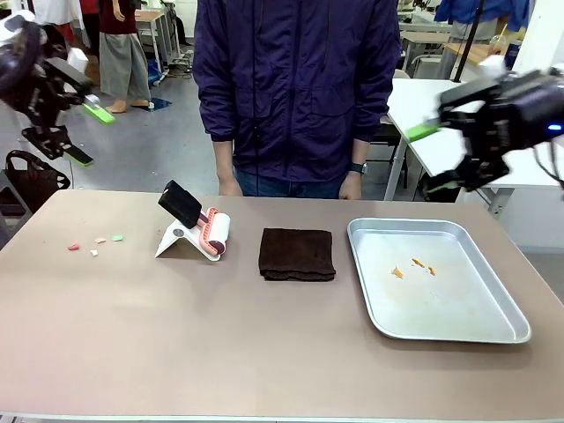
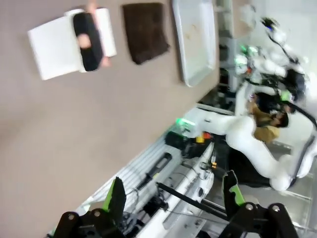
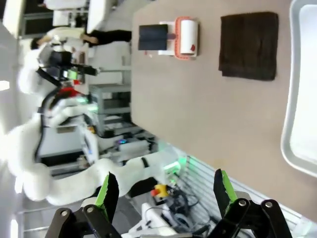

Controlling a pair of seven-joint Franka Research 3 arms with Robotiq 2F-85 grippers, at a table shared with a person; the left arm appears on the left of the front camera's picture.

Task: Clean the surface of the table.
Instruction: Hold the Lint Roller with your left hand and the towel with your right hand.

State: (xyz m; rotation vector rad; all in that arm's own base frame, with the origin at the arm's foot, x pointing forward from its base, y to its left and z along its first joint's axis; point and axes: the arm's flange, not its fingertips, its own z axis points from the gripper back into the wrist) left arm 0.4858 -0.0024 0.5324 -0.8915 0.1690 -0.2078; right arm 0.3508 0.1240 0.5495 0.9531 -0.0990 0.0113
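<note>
the left pincer [image 1: 91, 135] and the right pincer [image 1: 429, 159] were held released, nothing grasped, above the far corners of the tabletop [image 1: 176, 335], where coloured scraps [image 1: 117, 237] were scattered near its left end.

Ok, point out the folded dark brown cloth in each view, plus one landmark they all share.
Front view: the cloth lies near the centre, between the lint roller and the silver tray.
Left wrist view: the cloth is at top centre, left of the silver tray.
Right wrist view: the cloth is at upper right, left of the silver tray.
Shared landmark: the silver tray beside the cloth.
</note>
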